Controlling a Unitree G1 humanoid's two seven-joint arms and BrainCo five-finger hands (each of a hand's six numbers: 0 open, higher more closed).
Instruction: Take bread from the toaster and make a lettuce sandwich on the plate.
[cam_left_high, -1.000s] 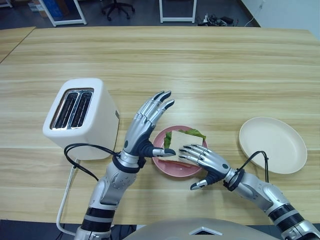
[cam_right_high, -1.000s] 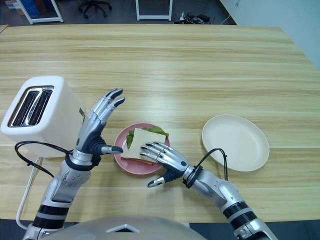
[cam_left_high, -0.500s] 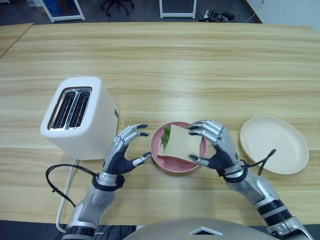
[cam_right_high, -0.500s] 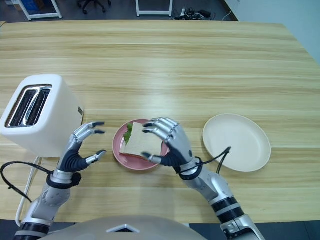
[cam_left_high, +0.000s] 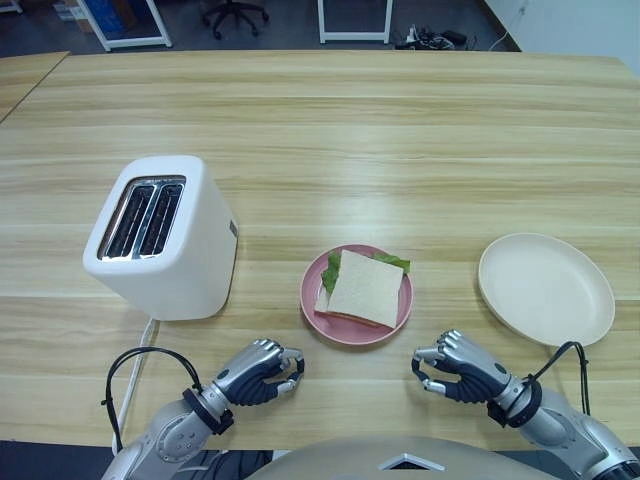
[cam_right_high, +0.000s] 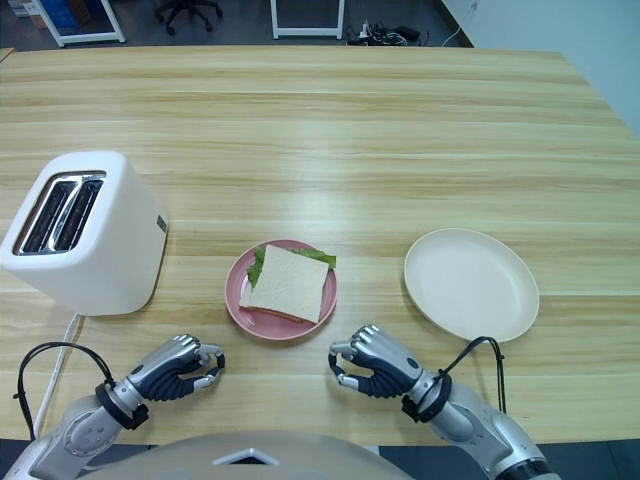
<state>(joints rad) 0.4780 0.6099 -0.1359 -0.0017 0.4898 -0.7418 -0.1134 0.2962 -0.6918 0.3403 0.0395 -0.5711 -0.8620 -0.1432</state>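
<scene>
White toaster (cam_left_high: 160, 237) upright, slots empty; lettuce sandwich (cam_left_high: 362, 288) flat on pink plate (cam_left_high: 312, 306).

A broad bench (cam_left_high: 400, 130) of pale wooden planks is spread beneath the fingers (cam_left_high: 270, 360). Far beyond them a dark floor (cam_left_high: 285, 25) is seen, where an office chair (cam_left_high: 235, 16), a white table frame (cam_left_high: 354, 40) and cables (cam_left_high: 435, 40) are set. A pale wall (cam_left_high: 580, 20) is seen beyond, rightward.

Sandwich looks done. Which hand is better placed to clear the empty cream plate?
Right, probably. The right hand, curled and empty, sits nearer the cream plate; the left hand lies left of the pink plate and sandwich, so it would have to pass in front of them.
</scene>
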